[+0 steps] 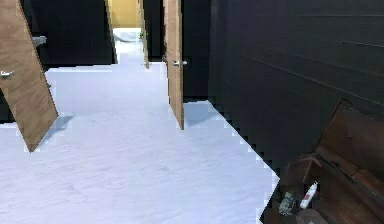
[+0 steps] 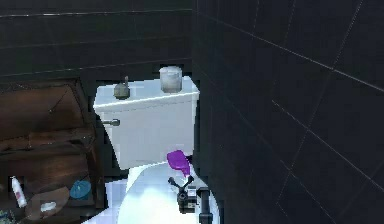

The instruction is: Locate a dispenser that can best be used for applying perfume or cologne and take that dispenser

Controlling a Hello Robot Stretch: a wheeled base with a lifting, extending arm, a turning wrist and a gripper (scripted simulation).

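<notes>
A purple thing [image 2: 179, 160] lies just beyond the gripper [image 2: 183, 187], against the toilet lid [image 2: 140, 190]; whether the gripper holds it cannot be told. Farther out, the tank [image 2: 150, 125] carries a dark knobbed thing [image 2: 123, 89] and a cup [image 2: 171, 75]. The forward view adds doors [image 1: 175, 60].

Inside a home bathroom, told by a white toilet cistern [image 2: 150, 125] with its flush lever [image 2: 110, 122] and a lidded jar [image 2: 171, 76] on top, set against dark tiled walls [image 2: 290, 110] beside a brown wooden cabinet [image 2: 45, 130]. Out ahead, pale floor [image 1: 130, 150] running between wooden doors [image 1: 175, 60] standing ajar, toward a yellow-walled room with a white fixture [image 1: 127, 36], too small to name.
</notes>
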